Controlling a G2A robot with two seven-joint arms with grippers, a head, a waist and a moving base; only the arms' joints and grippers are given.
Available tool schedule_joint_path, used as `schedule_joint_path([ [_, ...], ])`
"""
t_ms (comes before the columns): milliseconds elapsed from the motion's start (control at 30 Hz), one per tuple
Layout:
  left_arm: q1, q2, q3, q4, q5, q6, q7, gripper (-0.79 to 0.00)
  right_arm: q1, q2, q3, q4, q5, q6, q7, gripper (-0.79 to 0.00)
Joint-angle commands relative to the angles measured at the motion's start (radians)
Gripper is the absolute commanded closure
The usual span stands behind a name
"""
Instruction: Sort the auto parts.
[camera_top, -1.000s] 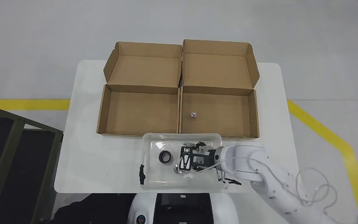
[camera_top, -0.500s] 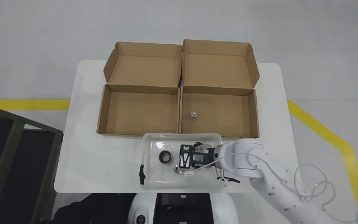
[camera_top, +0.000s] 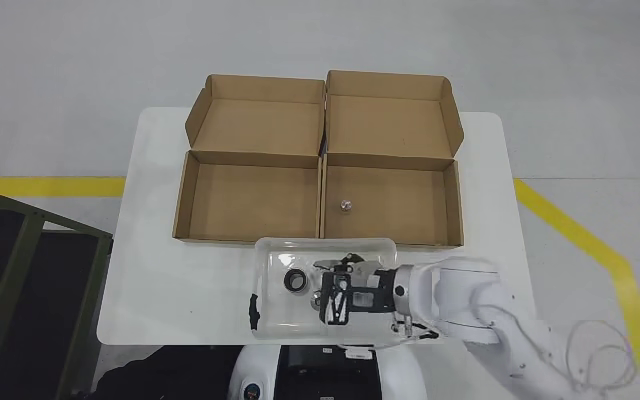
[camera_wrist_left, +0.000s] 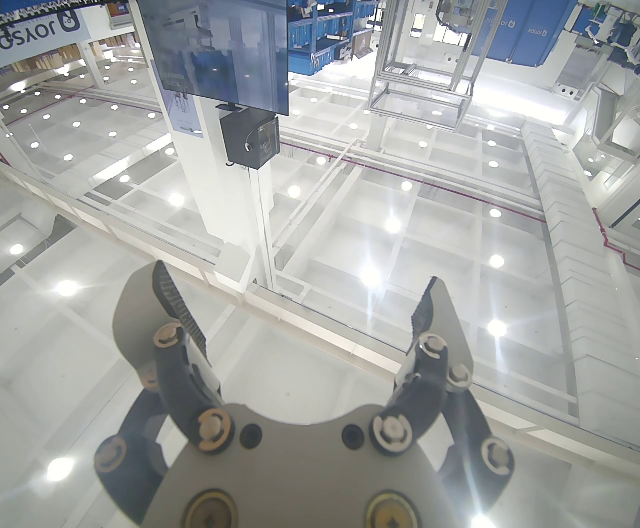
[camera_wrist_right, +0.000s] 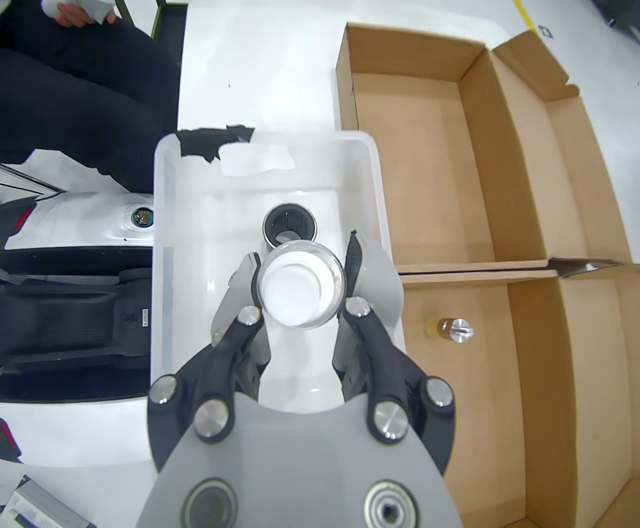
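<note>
Your right gripper (camera_wrist_right: 301, 247) is above the clear bin (camera_wrist_right: 164, 210), which sits on the white table (camera_top: 150, 200) at the edge nearest the robot. Its jaws are closed partway onto a small bottle (camera_wrist_right: 301, 290). One finger presses each side of the bottle, and its white end faces the wrist camera. You cannot tell whether the bottle rests on the bin floor or is lifted off it. A black bushing (camera_wrist_right: 290, 227) stands on end on the bin floor, on the robot's left of the gripper. It does not touch the bottle. A strip of black tape (camera_wrist_right: 215, 142) is stuck on the bin's far rim as the right wrist sees it. Beyond the bin, two open cardboard boxes stand side by side with walls touching and lids folded back. The left box (camera_top: 250, 200) holds nothing you can see. The right box (camera_top: 400, 205) holds one small metal part (camera_wrist_right: 452, 330), silver-headed with a yellowish body, lying alone near the wall it shares with the left box. Your left gripper (camera_wrist_left: 296, 274) points up at the ceiling lights, with its jaws spread wide and nothing between them.
</note>
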Motion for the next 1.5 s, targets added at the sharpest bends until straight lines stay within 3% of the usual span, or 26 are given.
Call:
schedule_joint_path([
  [0,0.000,0.000,0.000,0.000,0.000,0.000,0.000,-0.785,0.013,-0.001,0.006,-0.014,0.010,-0.003,-0.021,0.000],
  [367,0.000,0.000,0.000,0.000,0.000,0.000,0.000,-0.785,0.088,-0.017,0.054,0.009,0.111,0.058,-0.268,0.000],
  [867,0.000,0.000,0.000,0.000,0.000,0.000,0.000,-0.785,0.108,-0.023,0.165,0.055,0.198,-0.024,-0.581,0.000],
  [1233,0.000,0.000,0.000,0.000,0.000,0.000,0.000,-0.785,0.063,-0.014,0.271,0.054,0.213,-0.061,-0.652,0.000],
  [1467,0.000,0.000,0.000,0.000,0.000,0.000,0.000,-0.785,0.041,-0.012,0.281,0.043,0.180,-0.080,-0.653,0.000],
])
